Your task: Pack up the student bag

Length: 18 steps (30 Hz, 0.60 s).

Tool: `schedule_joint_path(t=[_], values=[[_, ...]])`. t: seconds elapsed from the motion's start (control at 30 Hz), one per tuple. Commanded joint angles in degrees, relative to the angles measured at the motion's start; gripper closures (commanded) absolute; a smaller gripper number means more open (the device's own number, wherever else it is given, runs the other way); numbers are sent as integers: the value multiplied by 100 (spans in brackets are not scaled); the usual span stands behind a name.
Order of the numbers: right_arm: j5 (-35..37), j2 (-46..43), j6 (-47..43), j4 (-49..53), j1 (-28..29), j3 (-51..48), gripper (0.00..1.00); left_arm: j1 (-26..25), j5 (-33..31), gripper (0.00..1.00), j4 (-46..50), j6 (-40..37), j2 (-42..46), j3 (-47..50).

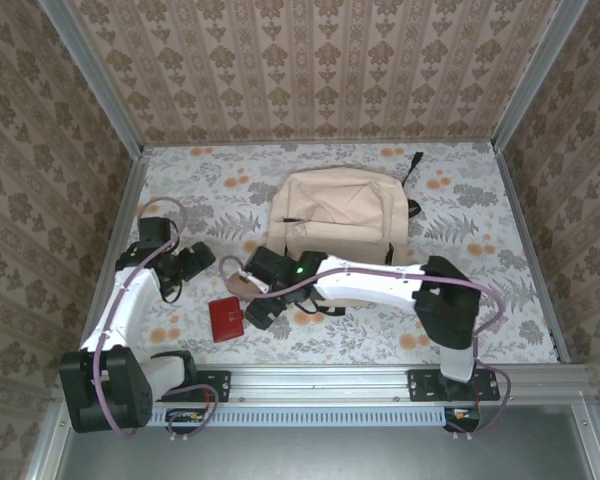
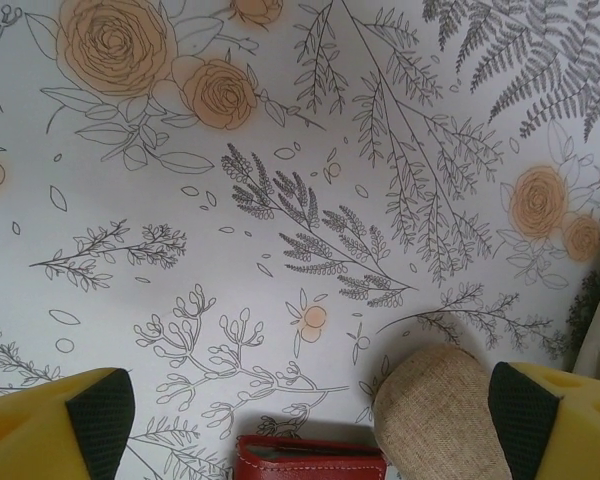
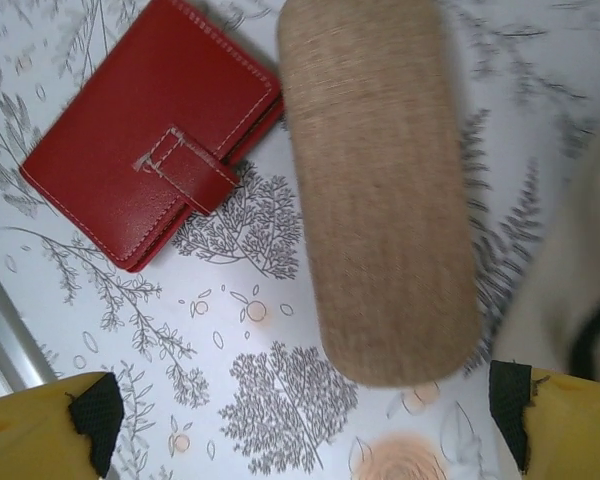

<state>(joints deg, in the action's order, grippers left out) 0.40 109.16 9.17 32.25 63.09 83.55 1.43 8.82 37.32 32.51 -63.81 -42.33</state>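
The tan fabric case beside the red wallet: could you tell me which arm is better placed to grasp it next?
Probably right: the right gripper is open with the tan fabric case lined up between its fingers. The open left gripper has the case's end beside one finger.

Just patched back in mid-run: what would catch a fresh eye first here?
The large beige fabric backpack dominates, lying toward the far side of the floral tablecloth. Nearer the arms, a red leather wallet with a strap tab and a tan woven oblong case lie side by side, not yet packed. The right pincer hangs open above them; the left pincer stands open close by.
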Motion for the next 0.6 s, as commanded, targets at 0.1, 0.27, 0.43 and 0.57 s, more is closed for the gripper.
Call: schedule_joint_path(t=[0.1, 0.27, 0.43, 0.57], values=[[102, 797, -627, 243, 46, 783, 4, 325, 136, 6, 52, 52, 235, 134], [688, 1210, -618, 300, 25, 1140, 3, 484, 282, 6, -6, 72, 327, 156], [639, 1520, -511, 391, -119, 1319, 4, 535, 370, 6, -36, 72, 256, 134], [574, 1657, -521, 487, -164, 1371, 7, 543, 423, 5, -76, 80, 235, 151]])
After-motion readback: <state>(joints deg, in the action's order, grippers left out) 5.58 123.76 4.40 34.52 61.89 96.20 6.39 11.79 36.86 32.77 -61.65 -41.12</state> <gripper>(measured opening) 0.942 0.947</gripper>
